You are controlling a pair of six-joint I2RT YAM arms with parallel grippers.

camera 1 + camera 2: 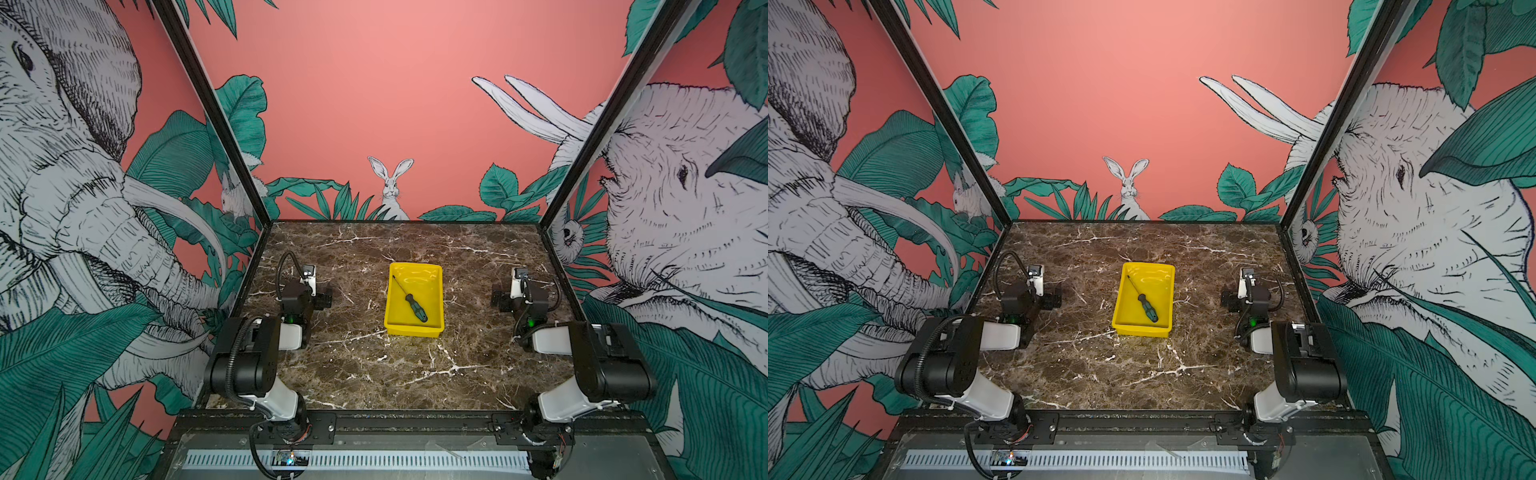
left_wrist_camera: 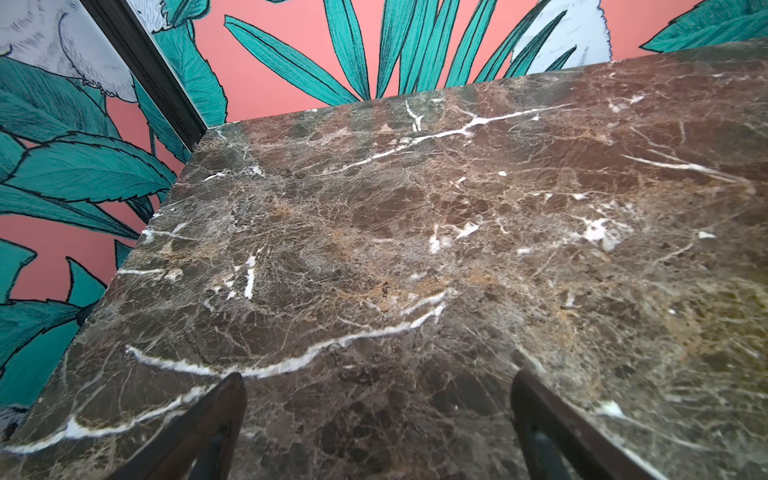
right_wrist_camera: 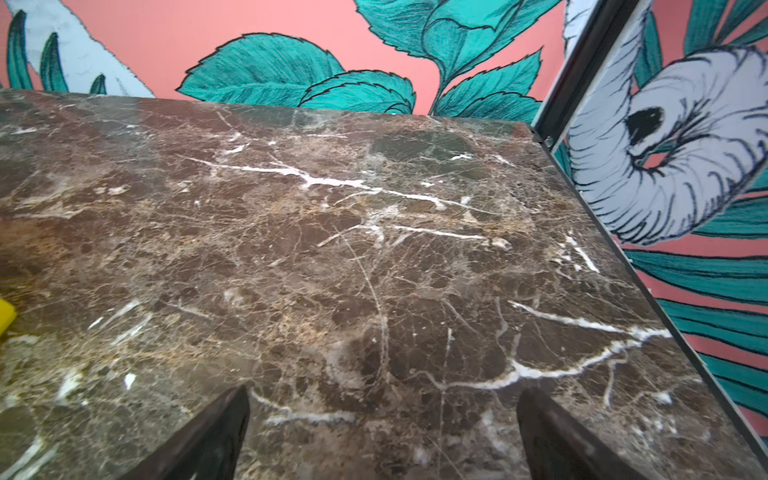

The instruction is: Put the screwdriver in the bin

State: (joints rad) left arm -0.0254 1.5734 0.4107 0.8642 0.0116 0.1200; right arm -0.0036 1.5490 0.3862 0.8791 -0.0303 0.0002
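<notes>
Screwdriver (image 1: 411,299) lies diagonally inside bin (image 1: 415,331), mid-counter (image 1: 374,374). Left gripper (image 2: 377,376) and right gripper (image 3: 384,390), both spread and empty, sit well apart on either side. Likely risk: a stray arm sweep knocking the bin or spilling the tool.

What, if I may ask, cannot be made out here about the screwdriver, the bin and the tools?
- Screwdriver tip: too small in both top views to tell its type.
- Bin: right wrist view shows only a yellow corner, cut off by the frame edge; left wrist view misses it.
- Left tool and right tool: finger bases cut off by each wrist view's edge.
</notes>
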